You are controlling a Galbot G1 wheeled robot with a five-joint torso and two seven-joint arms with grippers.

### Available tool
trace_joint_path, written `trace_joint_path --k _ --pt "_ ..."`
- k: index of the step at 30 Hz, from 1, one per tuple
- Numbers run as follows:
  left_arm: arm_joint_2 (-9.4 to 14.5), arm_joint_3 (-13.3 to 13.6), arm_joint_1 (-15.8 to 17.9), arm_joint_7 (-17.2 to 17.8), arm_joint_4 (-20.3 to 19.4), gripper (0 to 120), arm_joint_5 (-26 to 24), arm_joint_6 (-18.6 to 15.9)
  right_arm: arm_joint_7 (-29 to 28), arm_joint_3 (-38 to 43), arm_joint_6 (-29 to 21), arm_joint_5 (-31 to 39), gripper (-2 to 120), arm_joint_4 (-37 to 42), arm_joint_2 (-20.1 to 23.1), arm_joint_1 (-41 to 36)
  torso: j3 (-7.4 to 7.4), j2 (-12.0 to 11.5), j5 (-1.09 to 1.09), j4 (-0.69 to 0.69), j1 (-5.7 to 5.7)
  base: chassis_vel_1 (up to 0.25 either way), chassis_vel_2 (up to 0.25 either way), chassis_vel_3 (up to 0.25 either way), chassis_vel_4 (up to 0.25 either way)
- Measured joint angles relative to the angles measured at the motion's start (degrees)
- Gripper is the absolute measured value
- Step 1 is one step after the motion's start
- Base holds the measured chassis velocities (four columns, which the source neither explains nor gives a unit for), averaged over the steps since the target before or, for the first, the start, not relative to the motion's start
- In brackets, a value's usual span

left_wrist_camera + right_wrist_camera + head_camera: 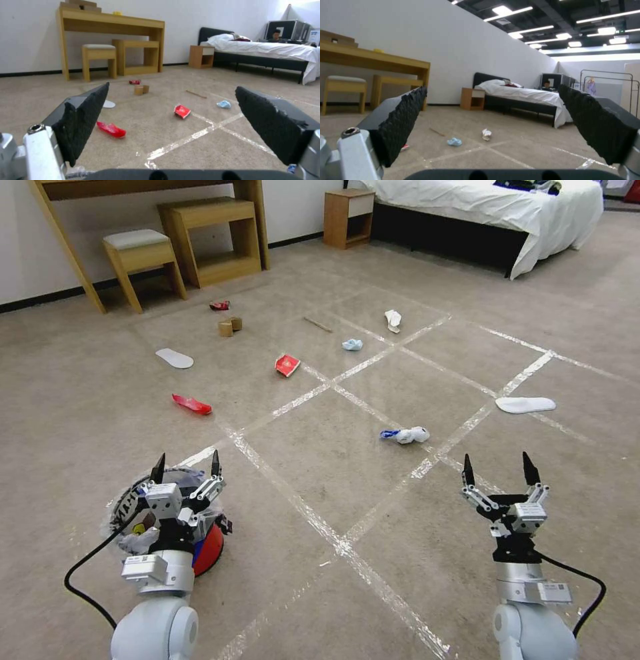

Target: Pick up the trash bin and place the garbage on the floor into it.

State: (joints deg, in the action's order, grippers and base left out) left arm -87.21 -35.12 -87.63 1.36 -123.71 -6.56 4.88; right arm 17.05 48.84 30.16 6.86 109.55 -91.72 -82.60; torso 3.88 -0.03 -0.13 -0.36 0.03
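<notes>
The left gripper is held with fingers apart directly above the trash bin, apparently poised for a rim grasp. The right gripper, likewise spread and empty, is held clear while the garbage lies scattered across the floor.

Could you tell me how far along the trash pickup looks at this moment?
Early. The left gripper hovers open over the trash bin, which stands on the floor and is not yet gripped. The right gripper is open and empty. Garbage lies scattered: a tissue, red wrapper, insole.
</notes>
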Motion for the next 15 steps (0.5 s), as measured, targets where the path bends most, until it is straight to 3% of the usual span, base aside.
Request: trace_joint_path --k 15 --pt "-0.3 0.1 -0.1 0.2 0.0 100 -0.1 -0.1 0.6 -0.5 1.6 -0.2 100 -0.9 0.0 0.3 0.00 0.0 0.00 0.00 0.00 0.000 0.000 0.000 0.000"
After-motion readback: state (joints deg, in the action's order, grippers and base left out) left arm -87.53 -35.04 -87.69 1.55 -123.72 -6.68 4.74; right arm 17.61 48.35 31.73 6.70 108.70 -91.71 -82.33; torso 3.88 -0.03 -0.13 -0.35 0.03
